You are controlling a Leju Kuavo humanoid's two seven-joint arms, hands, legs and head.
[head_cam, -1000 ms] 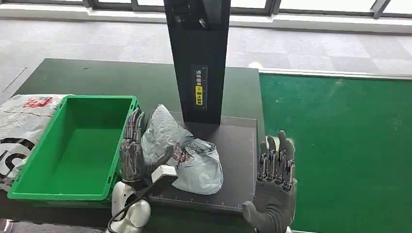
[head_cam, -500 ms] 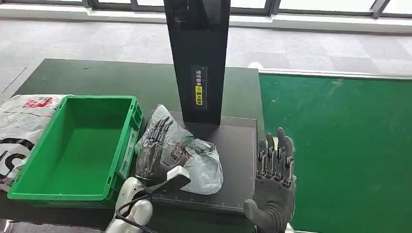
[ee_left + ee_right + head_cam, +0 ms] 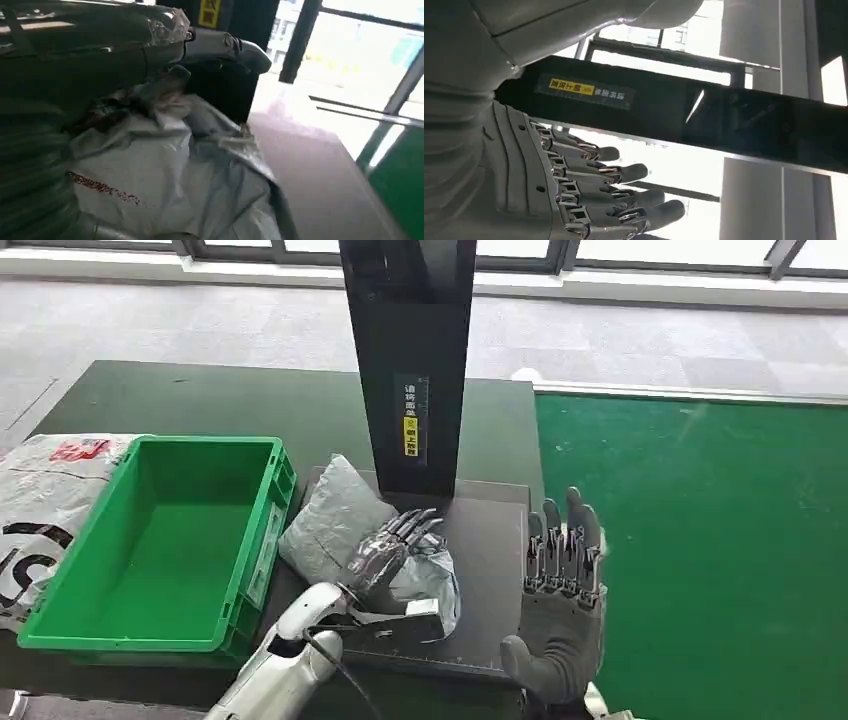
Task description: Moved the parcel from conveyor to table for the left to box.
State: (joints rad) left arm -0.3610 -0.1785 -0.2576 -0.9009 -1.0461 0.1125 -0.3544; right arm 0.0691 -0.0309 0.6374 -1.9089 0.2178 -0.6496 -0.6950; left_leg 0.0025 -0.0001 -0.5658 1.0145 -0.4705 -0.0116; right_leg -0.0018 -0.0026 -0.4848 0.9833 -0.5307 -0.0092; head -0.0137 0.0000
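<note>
A grey plastic parcel (image 3: 335, 520) lies crumpled on the dark platform (image 3: 490, 560) next to the green box (image 3: 160, 540). My left hand (image 3: 387, 549) rests across the parcel's right half, fingers stretched out and apart toward the black post (image 3: 408, 370). The left wrist view has the parcel (image 3: 175, 170) just under the extended fingers (image 3: 235, 47). My right hand (image 3: 562, 575) stands upright at the platform's right edge, fingers straight and apart, holding nothing. Those fingers (image 3: 614, 192) appear spread in the right wrist view.
The green box is empty and sits left of the platform. A white printed bag (image 3: 40, 490) lies further left on the dark table. The green conveyor (image 3: 700, 540) runs on the right. The tall post stands at the platform's back edge.
My left hand has swung from the parcel's left side over its top to the right half, flattening it. The right hand has barely moved.
</note>
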